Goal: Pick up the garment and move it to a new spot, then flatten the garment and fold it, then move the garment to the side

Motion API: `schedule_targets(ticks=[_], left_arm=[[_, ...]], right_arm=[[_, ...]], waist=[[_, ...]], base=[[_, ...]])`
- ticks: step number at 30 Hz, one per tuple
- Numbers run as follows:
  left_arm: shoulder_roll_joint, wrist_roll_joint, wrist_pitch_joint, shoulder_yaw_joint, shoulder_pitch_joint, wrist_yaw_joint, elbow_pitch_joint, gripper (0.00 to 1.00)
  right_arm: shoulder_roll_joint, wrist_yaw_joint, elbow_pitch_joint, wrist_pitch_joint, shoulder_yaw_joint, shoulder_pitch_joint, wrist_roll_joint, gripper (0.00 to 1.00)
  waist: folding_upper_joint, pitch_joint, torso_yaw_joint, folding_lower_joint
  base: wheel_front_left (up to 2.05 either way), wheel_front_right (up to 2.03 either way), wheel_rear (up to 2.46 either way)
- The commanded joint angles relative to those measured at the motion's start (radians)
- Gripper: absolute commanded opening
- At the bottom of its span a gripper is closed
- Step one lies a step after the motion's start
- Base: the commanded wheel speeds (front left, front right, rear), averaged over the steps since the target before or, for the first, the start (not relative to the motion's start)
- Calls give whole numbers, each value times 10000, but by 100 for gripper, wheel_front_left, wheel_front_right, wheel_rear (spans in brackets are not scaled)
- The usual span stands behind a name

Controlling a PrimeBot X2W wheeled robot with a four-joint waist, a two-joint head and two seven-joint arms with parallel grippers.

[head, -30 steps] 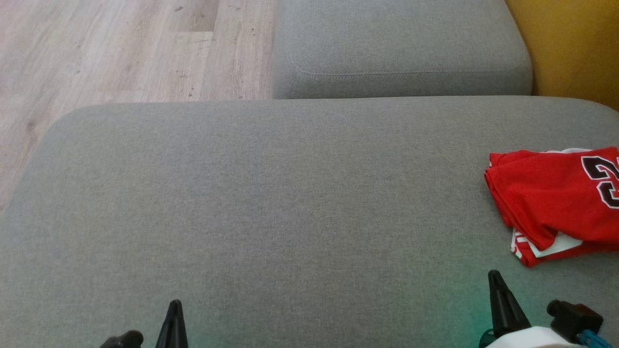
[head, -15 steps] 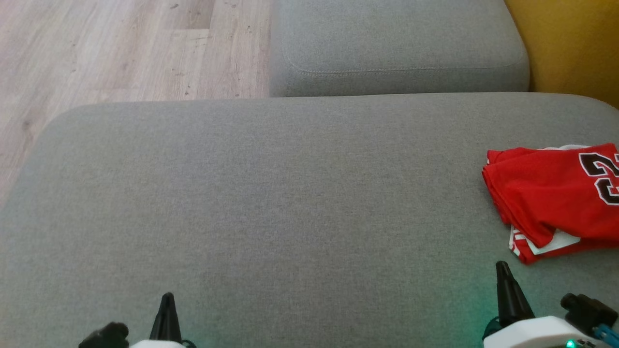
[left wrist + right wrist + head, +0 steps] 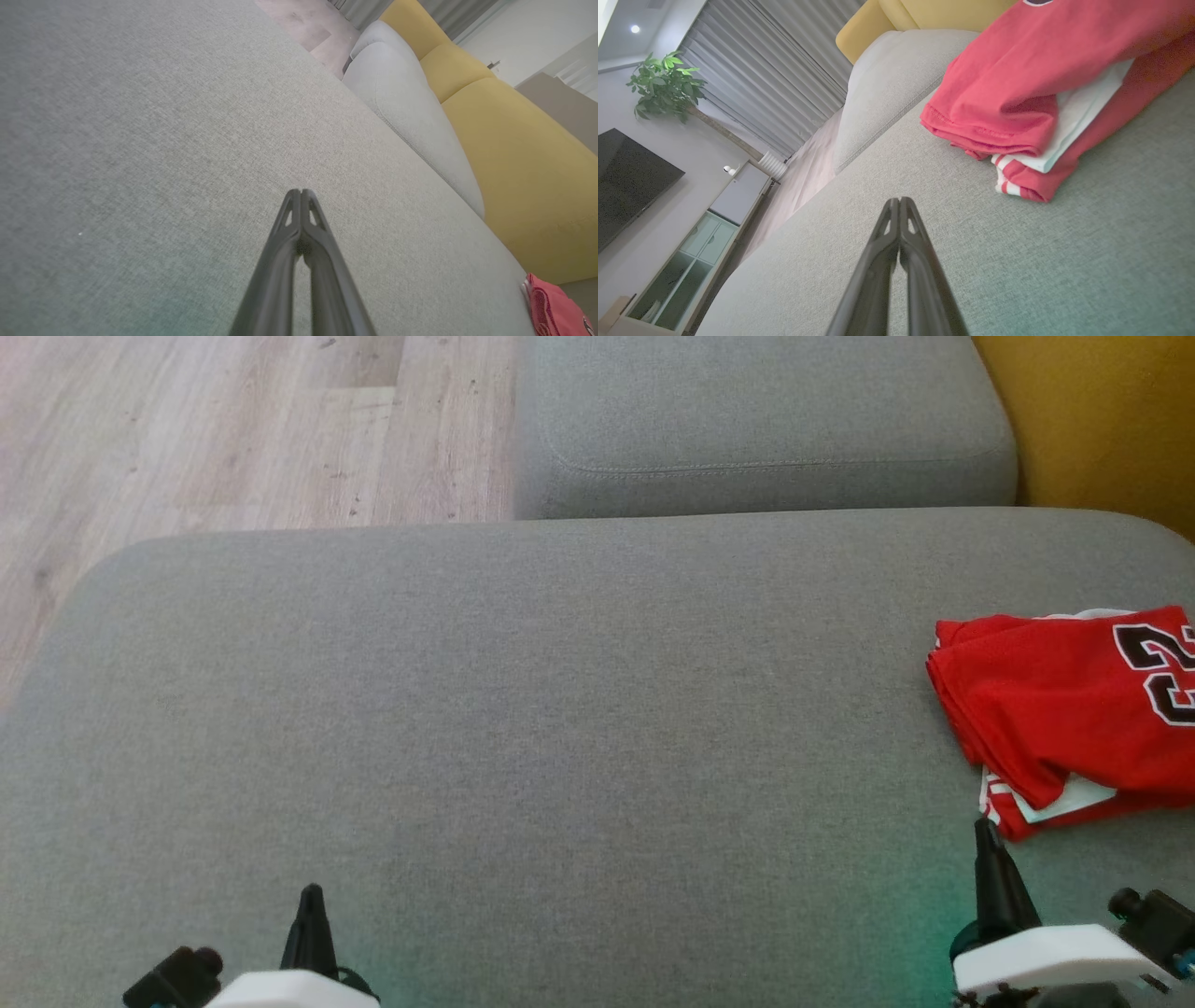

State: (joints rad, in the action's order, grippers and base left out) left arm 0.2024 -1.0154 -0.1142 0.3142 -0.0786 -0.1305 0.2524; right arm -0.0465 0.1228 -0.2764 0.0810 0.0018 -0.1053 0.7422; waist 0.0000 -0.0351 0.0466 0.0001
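The garment (image 3: 1064, 719) is a red jersey with dark numbers and white trim, lying folded at the right edge of the grey sofa seat (image 3: 523, 709). It also shows in the right wrist view as the garment (image 3: 1008, 93), up and right of the fingers, and in the left wrist view as a red corner of the garment (image 3: 553, 310) at the far lower right. My right gripper (image 3: 985, 831) is shut and empty, its tip just below the jersey's near corner. My left gripper (image 3: 311, 894) is shut and empty at the lower left, over bare cushion.
A second grey cushion (image 3: 766, 420) lies beyond the seat. Yellow sofa backing (image 3: 1102, 420) rises at the right. Wooden floor (image 3: 233, 429) lies to the far left. In the right wrist view a cabinet (image 3: 705, 233), a dark screen (image 3: 626, 182) and a plant (image 3: 663, 84) stand across the room.
The head view has tilted, shifting the whole scene. Both grippers show further up the picture, with more of their white housings visible. The garment lies as before.
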Motion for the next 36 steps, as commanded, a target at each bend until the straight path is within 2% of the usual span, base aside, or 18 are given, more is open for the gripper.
schedule_targets(ticks=[1, 36], left_arm=[[-50, -227, 69, -431, 614, 134, -256, 0], [-690, -2903, 1045, -2155, 1186, 1278, -174, 0]], right_arm=[[-198, 34, 316, -74, 26, 515, 369, 0], [-243, 54, 326, -803, -353, 1246, 4336, 0]], waist=[[0, 9, -11, 0], [0, 181, -221, 0]], base=[[0, 0, 0], [0, 0, 0]])
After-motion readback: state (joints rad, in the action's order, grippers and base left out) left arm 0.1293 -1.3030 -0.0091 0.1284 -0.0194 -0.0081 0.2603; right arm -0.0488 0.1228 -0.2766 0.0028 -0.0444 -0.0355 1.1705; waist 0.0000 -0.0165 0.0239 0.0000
